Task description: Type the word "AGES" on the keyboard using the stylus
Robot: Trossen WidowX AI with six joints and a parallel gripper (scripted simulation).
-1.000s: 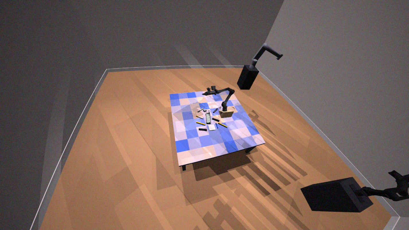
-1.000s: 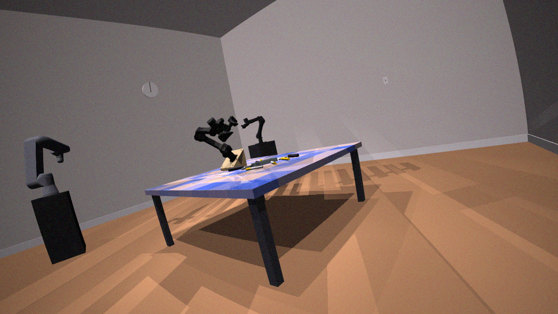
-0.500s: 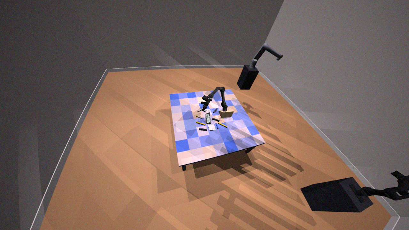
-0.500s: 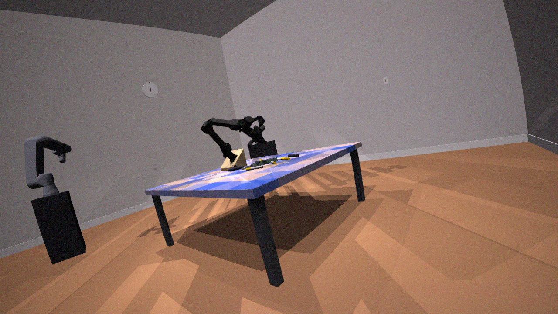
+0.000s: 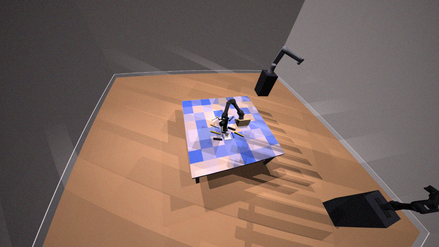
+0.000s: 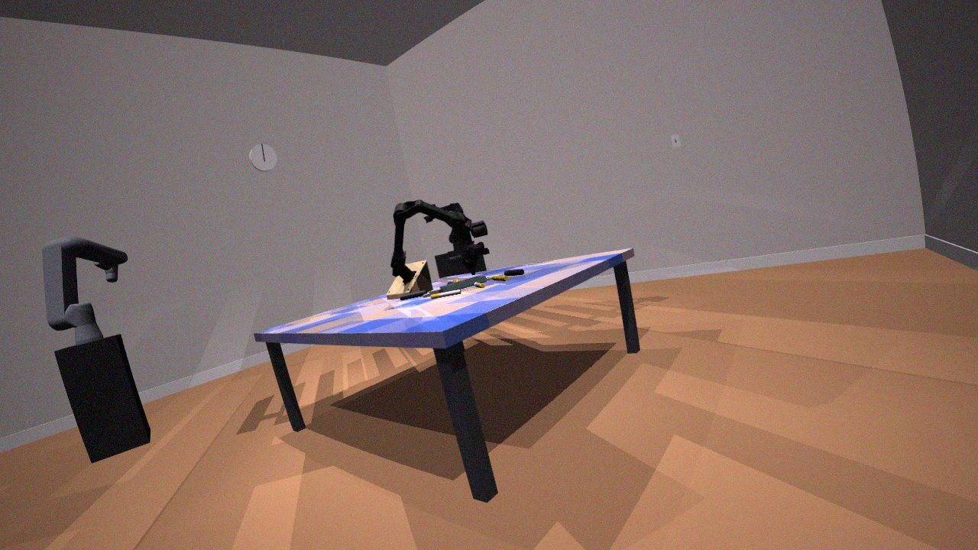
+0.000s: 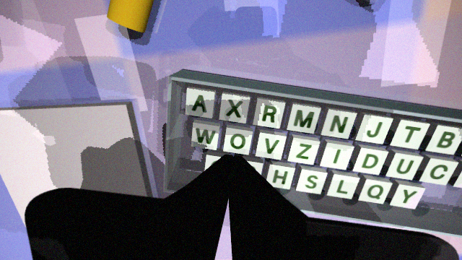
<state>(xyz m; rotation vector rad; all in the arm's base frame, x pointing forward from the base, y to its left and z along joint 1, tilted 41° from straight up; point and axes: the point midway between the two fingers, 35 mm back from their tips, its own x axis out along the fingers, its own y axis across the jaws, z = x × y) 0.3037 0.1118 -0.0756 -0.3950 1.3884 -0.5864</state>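
My gripper was closed on nothing over the keyboard. I couldn't tell which rod on the surface was the stylus; I'd judge it light, stiff, best pinched mid-shaft.

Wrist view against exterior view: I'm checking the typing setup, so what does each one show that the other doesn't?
Only the wrist view shows the key letters, such as A and S, and the pincer shut with no stylus in it. Only the exterior view shows the whole arm, the table legs and the wall clock. Both show the keyboard and a yellow stick on the table.
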